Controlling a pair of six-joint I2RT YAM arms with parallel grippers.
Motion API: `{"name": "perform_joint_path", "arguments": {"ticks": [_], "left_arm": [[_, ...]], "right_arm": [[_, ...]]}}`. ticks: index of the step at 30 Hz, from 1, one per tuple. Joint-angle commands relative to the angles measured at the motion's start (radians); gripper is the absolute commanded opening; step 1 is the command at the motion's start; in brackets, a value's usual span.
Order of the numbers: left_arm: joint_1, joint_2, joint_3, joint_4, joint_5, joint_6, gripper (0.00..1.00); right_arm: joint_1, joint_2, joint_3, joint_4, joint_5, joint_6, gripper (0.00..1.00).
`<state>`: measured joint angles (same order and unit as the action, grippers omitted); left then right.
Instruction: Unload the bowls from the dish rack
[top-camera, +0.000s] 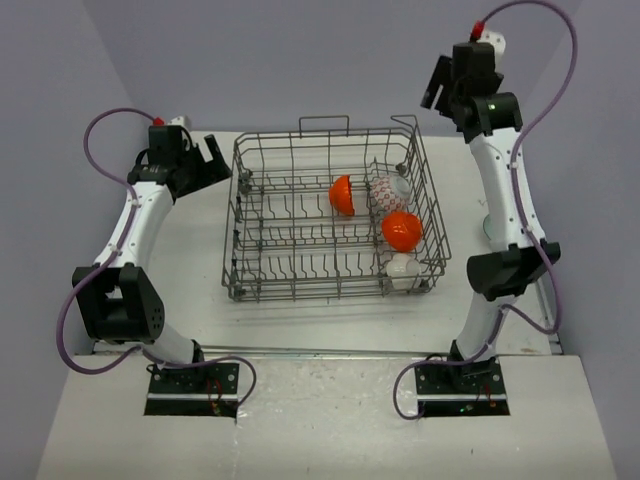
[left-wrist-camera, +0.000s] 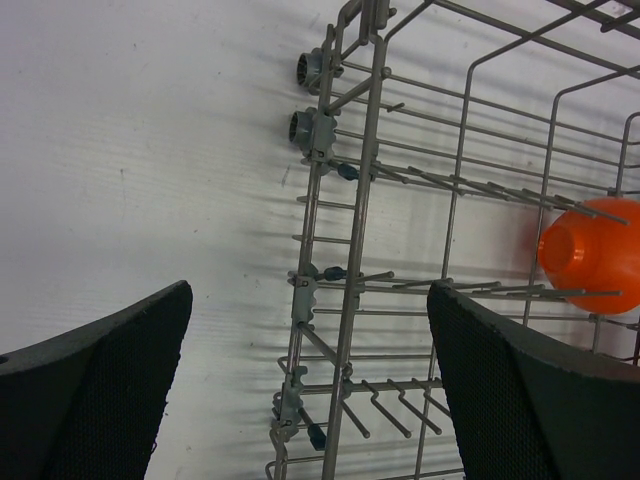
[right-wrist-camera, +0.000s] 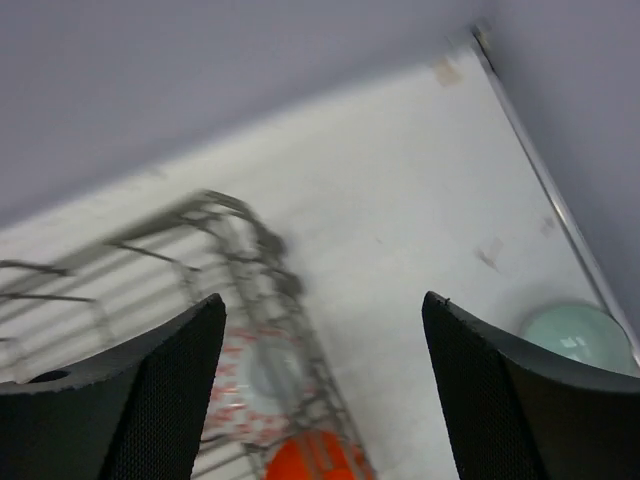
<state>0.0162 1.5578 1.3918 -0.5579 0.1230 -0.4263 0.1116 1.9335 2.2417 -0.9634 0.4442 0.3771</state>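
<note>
The grey wire dish rack (top-camera: 237, 200) stands mid-table. On its right side are an orange bowl (top-camera: 342, 195), a white bowl with red pattern (top-camera: 390, 190), a second orange bowl (top-camera: 402, 231) and a plain white bowl (top-camera: 403, 268). A blue-teal bowl (top-camera: 487, 225) sits on the table right of the rack, partly behind the right arm. My left gripper (top-camera: 205, 160) is open and empty, just outside the rack's far left corner (left-wrist-camera: 355, 250). My right gripper (top-camera: 440, 85) is open and empty, high above the rack's far right corner (right-wrist-camera: 240, 230), over the patterned bowl (right-wrist-camera: 255, 385).
The table's right edge (right-wrist-camera: 560, 215) runs close to the teal bowl (right-wrist-camera: 575, 335). The wall stands just behind the rack's loop handle (top-camera: 323, 122). An orange bowl (left-wrist-camera: 590, 255) shows through the rack wires in the left wrist view.
</note>
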Motion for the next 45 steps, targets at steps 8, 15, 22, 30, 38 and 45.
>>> {"name": "perform_joint_path", "arguments": {"ticks": [8, 15, 22, 30, 38, 45], "left_arm": [[-0.005, -0.027, -0.013, 0.023, -0.013, 0.021, 1.00], [-0.005, -0.045, -0.030, 0.019, -0.019, 0.012, 1.00], [-0.005, -0.064, -0.066, 0.024, -0.026, -0.002, 1.00], [-0.005, -0.070, -0.080, 0.030, -0.036, -0.006, 1.00], [-0.005, -0.068, -0.077, 0.035, -0.036, -0.008, 1.00], [-0.005, -0.071, -0.068, 0.029, -0.034, 0.003, 1.00]], "right_arm": [[0.062, -0.092, 0.179, 0.215, -0.980, 0.049, 0.81], [0.100, 0.051, -0.008, 0.262, -1.125, 0.134, 0.70], [0.132, 0.209, -0.014, 0.163, -1.073, 0.111, 0.71], [0.175, 0.200, -0.175, 0.186, -1.009, 0.075, 0.70], [0.189, 0.165, -0.283, 0.241, -1.004, 0.080, 0.70], [0.189, 0.228, -0.212, 0.267, -1.024, 0.077, 0.66]]}}
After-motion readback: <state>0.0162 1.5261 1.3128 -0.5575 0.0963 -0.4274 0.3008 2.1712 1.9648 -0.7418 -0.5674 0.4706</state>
